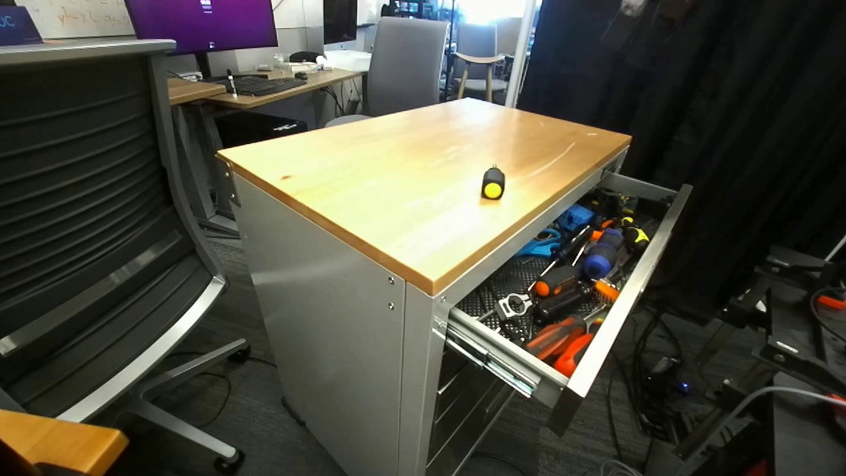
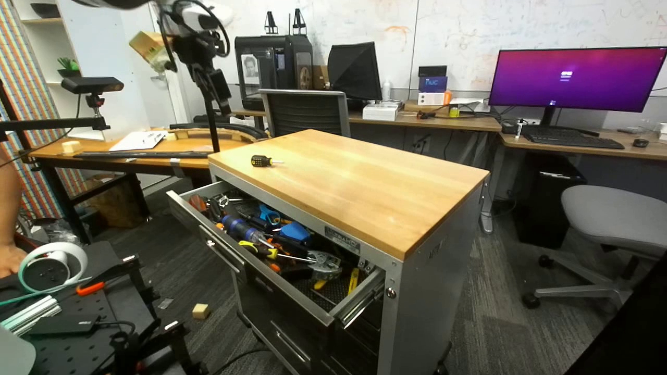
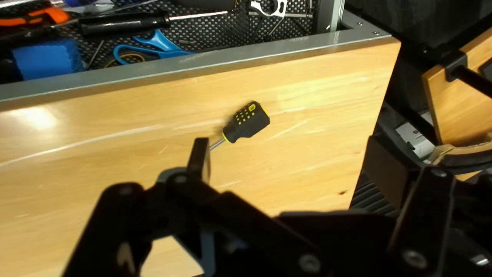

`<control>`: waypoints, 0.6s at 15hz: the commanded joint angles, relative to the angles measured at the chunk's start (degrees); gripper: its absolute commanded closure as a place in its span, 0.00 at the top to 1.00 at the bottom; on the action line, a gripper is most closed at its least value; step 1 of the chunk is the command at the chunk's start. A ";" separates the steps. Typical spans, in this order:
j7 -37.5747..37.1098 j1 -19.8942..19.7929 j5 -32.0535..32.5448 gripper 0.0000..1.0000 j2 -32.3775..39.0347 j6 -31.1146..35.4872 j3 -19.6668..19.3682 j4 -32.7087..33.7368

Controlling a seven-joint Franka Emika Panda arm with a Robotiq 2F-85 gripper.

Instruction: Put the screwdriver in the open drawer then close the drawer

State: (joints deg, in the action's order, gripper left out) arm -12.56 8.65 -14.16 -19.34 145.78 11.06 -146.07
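The stubby black and yellow screwdriver lies on the light wooden cabinet top in both exterior views (image 1: pixel 493 184) (image 2: pixel 261 161). It also shows in the wrist view (image 3: pixel 248 121), where a finger hides its shaft tip. The top drawer (image 1: pixel 634 285) is pulled open and holds many tools; it also shows in an exterior view (image 2: pixel 292 293) and at the top of the wrist view (image 3: pixel 215 34). My gripper (image 3: pixel 292 161) is open with nothing between its fingers, above the cabinet top. In an exterior view the gripper (image 2: pixel 219 96) hangs high at the upper left, apart from the screwdriver.
The wooden top (image 1: pixel 396 165) has an edge beside the open drawer. Blue scissors (image 3: pixel 161 48) and orange-handled tools (image 1: pixel 558 338) lie in the drawer. A chair (image 1: pixel 86 198) stands beside the cabinet. A black cart (image 2: pixel 99 291) stands in front of the drawer side.
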 commanded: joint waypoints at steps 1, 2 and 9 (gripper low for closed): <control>-1.84 0.67 -1.08 1.00 15.02 6.92 0.32 8.05; -2.59 0.79 -0.93 1.00 18.78 7.95 0.53 10.32; -21.58 5.35 12.37 1.00 35.06 12.10 -4.29 22.24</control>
State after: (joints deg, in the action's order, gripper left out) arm -24.23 10.42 -8.52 10.55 156.55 11.02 -129.09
